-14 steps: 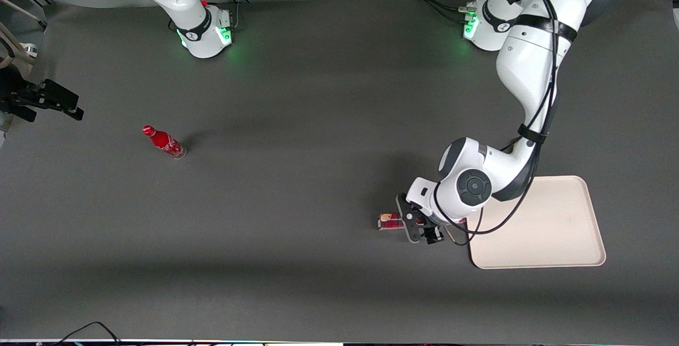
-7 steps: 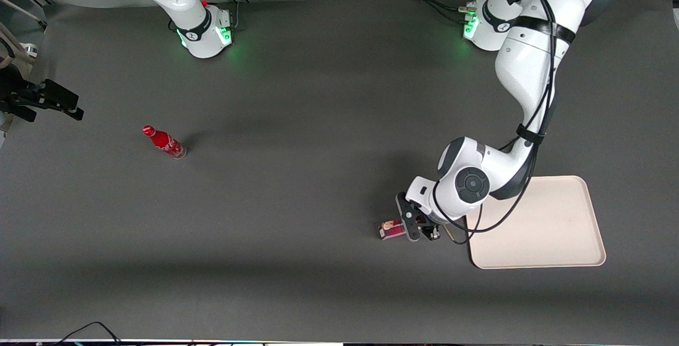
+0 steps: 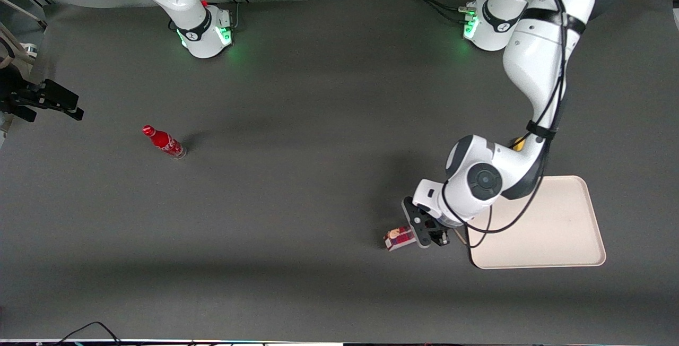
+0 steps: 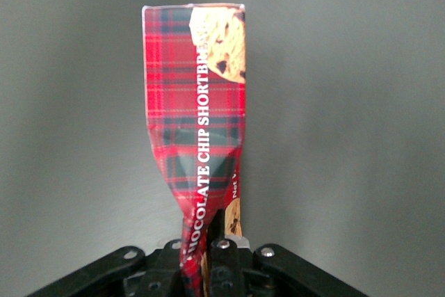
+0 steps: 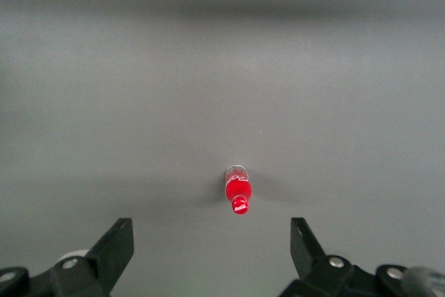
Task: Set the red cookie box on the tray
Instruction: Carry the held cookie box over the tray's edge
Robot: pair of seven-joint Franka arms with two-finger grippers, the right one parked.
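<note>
The red cookie box (image 3: 400, 238) is a red tartan carton with a cookie picture, held off the dark table close beside the tray's near corner. In the left wrist view the box (image 4: 198, 116) sticks out from the fingers, crumpled and pinched narrow where it is gripped. My left gripper (image 3: 424, 229) is shut on the box's end (image 4: 205, 241). The cream-beige tray (image 3: 551, 229) lies flat toward the working arm's end of the table, partly under my arm's wrist. Nothing lies on the tray's visible part.
A small red bottle (image 3: 163, 141) stands toward the parked arm's end of the table; it also shows in the right wrist view (image 5: 238, 193). Both arm bases (image 3: 209, 30) stand at the table's back edge. The working arm's cable loops by the tray's rim.
My left gripper has shifted nearer the front camera and slightly toward the tray, carrying the cookie box with it. The box has tilted a little.
</note>
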